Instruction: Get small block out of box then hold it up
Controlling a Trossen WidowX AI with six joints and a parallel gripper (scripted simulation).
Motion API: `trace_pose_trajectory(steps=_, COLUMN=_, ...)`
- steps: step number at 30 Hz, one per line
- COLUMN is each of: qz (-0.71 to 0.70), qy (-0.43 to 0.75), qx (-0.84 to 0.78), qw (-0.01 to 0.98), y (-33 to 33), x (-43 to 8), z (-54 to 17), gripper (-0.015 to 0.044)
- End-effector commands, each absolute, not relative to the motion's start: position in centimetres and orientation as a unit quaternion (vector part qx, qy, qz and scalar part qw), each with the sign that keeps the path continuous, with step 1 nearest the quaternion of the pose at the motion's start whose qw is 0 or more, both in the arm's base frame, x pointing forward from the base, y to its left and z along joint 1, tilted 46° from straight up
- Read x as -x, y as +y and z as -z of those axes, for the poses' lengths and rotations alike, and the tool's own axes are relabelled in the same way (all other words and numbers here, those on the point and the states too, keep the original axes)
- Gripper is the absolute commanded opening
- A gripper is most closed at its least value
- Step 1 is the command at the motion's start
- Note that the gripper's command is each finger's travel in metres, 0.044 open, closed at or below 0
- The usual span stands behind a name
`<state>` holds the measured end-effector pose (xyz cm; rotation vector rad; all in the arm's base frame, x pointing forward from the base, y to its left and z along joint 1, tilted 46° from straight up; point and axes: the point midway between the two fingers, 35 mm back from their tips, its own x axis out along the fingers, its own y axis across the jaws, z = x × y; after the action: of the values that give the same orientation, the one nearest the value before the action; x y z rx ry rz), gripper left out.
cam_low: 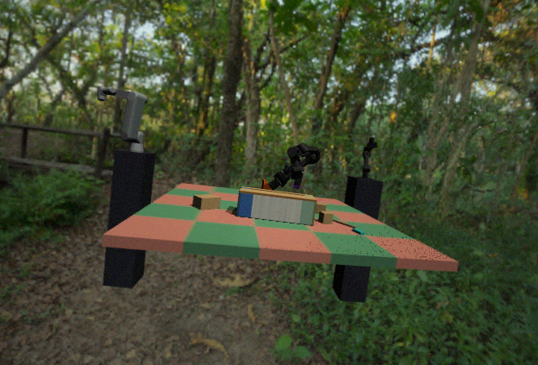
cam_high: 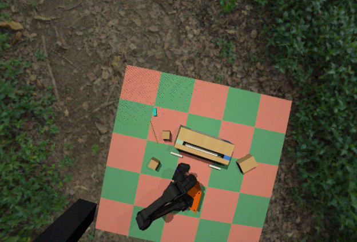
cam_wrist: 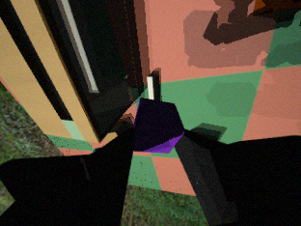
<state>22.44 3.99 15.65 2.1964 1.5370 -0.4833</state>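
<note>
The small purple block (cam_wrist: 158,123) (cam_low: 296,185) is between the fingers of my gripper (cam_wrist: 151,130), which is shut on it. In the top view the arm hides nearly all of the block. The block is in the air, on the arm's side of the box, and shows just over the box's top edge in the exterior view. The box (cam_high: 206,139) (cam_low: 277,208) (cam_wrist: 58,72) stands upright, with a wooden top, a long slot, a pale green end and a blue end. The block is outside it, with a gap between them in the wrist view.
Two white strips (cam_high: 176,154) (cam_high: 214,167) lie before the box. Wooden blocks stand near its green end (cam_high: 166,135), farther left (cam_high: 153,163) and beyond its blue end (cam_high: 246,163). A thin stick (cam_high: 154,131) and a teal piece (cam_high: 154,111) lie at the far left. The orange base plate (cam_high: 195,200) is under the arm.
</note>
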Motion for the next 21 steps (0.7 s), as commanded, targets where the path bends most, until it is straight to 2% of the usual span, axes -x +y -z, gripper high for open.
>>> trace_pose_trajectory(steps=1, qz=0.205, qy=0.536, qx=-0.805, qw=0.147, y=3.8, x=-22.3, z=-16.0, gripper=0.0000)
trace_pose_trajectory(steps=17, qz=0.342, qy=0.435, qx=-0.819, qw=-0.153, y=3.0, x=-21.6, z=-17.1, gripper=0.0000)
trace_pose_trajectory(steps=21, qz=0.353, qy=0.424, qx=-0.814, qw=-0.181, y=2.9, x=-21.5, z=-17.3, gripper=0.0000)
